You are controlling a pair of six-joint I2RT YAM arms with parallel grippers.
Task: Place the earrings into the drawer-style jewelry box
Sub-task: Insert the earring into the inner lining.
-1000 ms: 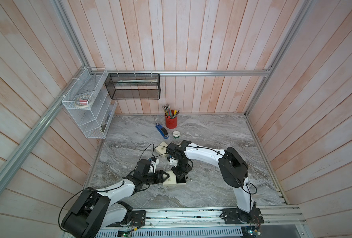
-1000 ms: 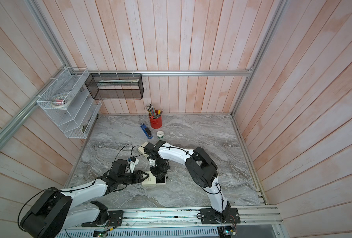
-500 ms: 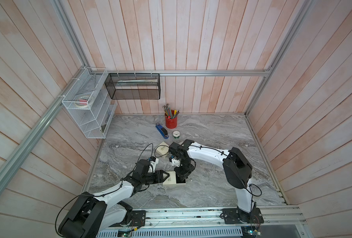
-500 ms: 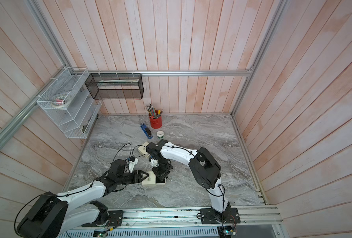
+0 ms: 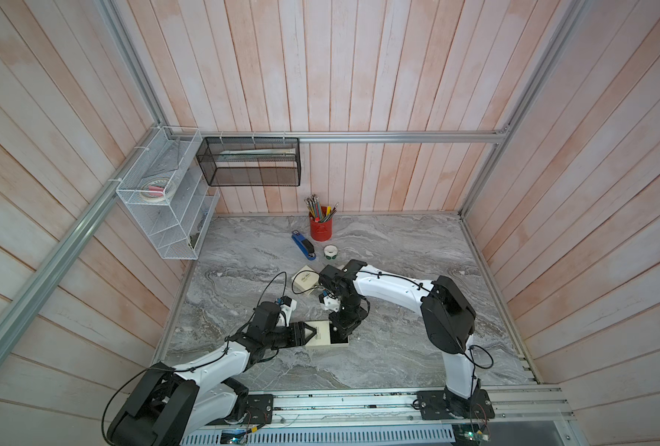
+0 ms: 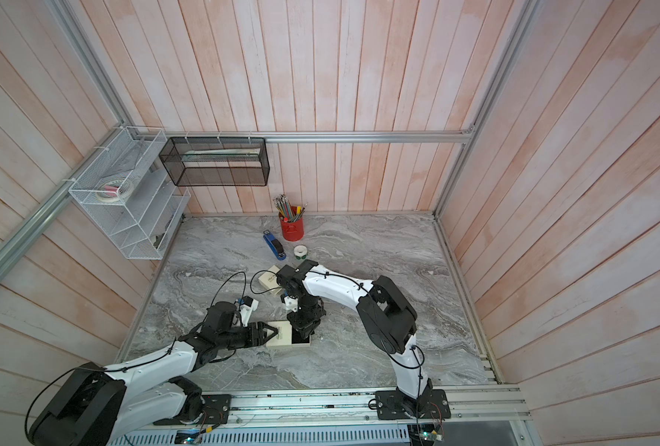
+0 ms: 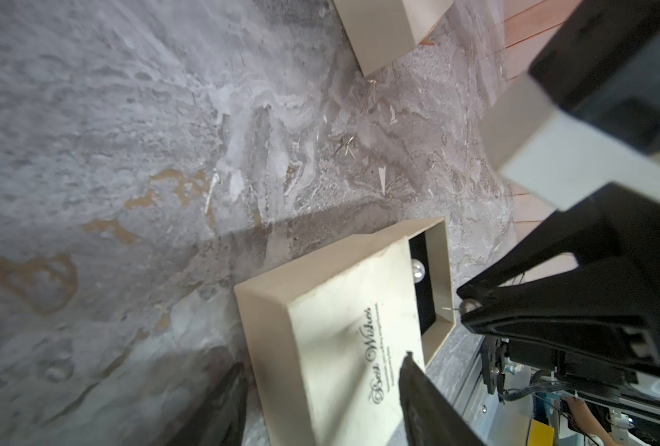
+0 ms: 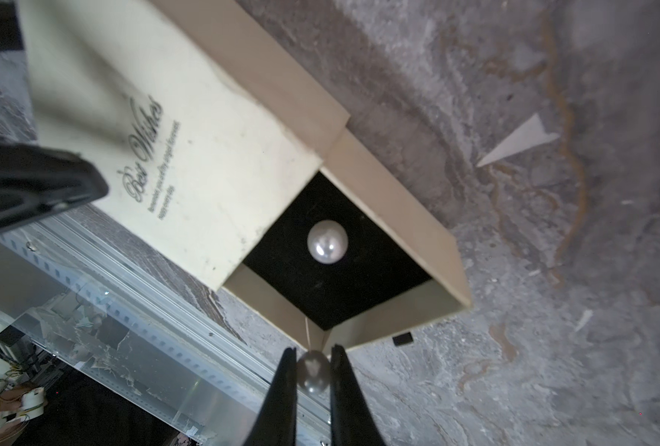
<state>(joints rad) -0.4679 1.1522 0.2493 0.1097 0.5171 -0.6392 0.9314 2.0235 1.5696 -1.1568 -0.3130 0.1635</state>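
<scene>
The drawer-style jewelry box [image 5: 320, 335] [image 6: 281, 336] lies near the table's front, a cream sleeve [image 8: 204, 154] printed "Best Wishes". Its black-lined drawer [image 8: 343, 293] is pulled out. One pearl earring [image 8: 327, 242] [image 7: 418, 270] lies inside on the lining. My right gripper [image 8: 313, 349] [image 5: 341, 331] hangs just above the drawer's outer corner, shut on a second pearl earring [image 8: 313, 372] [image 7: 465, 306] whose post points down at the drawer. My left gripper [image 7: 324, 365] [image 5: 314, 333] straddles the sleeve's closed end, one finger against each side.
A second cream box [image 5: 307, 282] sits just behind the right arm's wrist. Farther back stand a blue stapler [image 5: 304, 247], a tape roll [image 5: 330, 252] and a red pen cup [image 5: 320, 228]. A wire rack [image 5: 166, 204] and mesh basket [image 5: 251, 162] hang on the walls.
The right arm has shifted only slightly above the drawer with the earring still in its jaws. The left gripper has stayed on the box.
</scene>
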